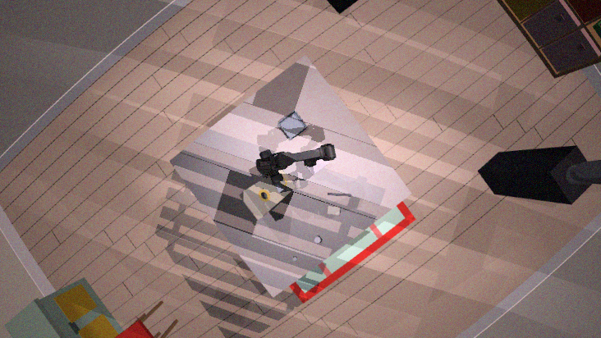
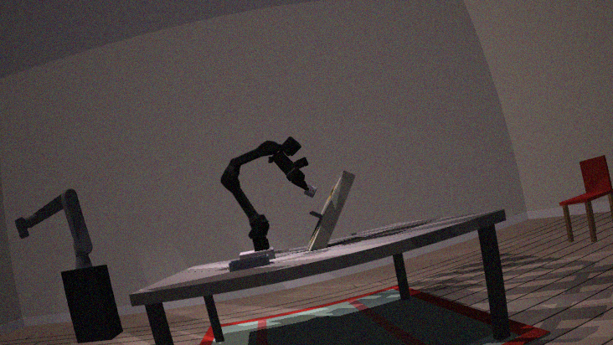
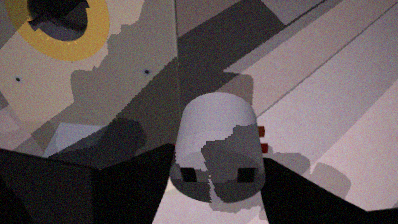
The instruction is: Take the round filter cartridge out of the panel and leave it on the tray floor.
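Observation:
The light grey round cartridge (image 2: 311,192) (image 3: 217,120) is out of the service panel (image 1: 257,207) (image 2: 337,213) (image 3: 45,95). Its face with two dark slots is toward the wrist camera. My gripper (image 2: 306,188) (image 3: 217,159) is shut on it, a black finger on each side, and holds it in the air in front of the leaning panel, apart from it. The yellow ring (image 1: 260,191) (image 3: 100,30) on the panel surrounds a dark, empty opening. The square blue-grey tray (image 1: 291,124) (image 2: 249,263) stands on the table, away from the gripper; nothing shows in it in the top view.
A dark bar (image 2: 315,213) sticks out from the panel's front, below the gripper. A thin dark rod (image 1: 338,194), a pale block (image 1: 333,210) and a small round white item (image 1: 318,239) lie on the table. Another arm's black pedestal (image 1: 525,175) (image 2: 92,300) stands off the table.

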`<state>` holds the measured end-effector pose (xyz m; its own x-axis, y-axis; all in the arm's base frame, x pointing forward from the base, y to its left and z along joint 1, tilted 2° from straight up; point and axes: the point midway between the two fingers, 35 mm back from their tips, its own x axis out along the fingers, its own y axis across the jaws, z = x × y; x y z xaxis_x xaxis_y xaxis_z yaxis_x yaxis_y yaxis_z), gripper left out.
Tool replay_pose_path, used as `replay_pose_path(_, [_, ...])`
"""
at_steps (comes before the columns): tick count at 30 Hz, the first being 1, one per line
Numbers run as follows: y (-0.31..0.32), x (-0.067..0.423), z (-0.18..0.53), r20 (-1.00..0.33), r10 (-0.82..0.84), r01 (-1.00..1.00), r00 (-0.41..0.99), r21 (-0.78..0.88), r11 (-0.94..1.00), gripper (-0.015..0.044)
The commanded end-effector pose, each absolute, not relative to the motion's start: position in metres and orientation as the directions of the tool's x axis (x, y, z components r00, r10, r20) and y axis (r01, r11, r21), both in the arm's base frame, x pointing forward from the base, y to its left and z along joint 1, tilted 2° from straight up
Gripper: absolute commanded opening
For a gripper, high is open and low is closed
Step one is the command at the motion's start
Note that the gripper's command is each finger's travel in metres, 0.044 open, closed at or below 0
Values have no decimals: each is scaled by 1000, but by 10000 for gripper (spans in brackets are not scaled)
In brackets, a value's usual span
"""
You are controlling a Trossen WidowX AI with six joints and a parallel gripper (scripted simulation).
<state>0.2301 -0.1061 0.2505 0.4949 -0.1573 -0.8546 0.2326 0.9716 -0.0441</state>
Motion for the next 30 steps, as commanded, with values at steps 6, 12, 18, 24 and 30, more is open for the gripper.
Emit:
replay_pose_path(6, [-147, 205, 255, -845, -287, 471, 452, -47, 881, 0])
replay_pose_path(12, [-171, 187, 256, -843, -351, 601, 408, -41, 798, 0])
replay_pose_path(18, [-191, 166, 257, -841, -407, 716, 356, -34, 697, 0])
replay_pose_path(24, [-210, 143, 258, -839, -456, 815, 296, -27, 579, 0])
replay_pose_path(30, [-225, 118, 259, -837, -497, 894, 231, -20, 448, 0])
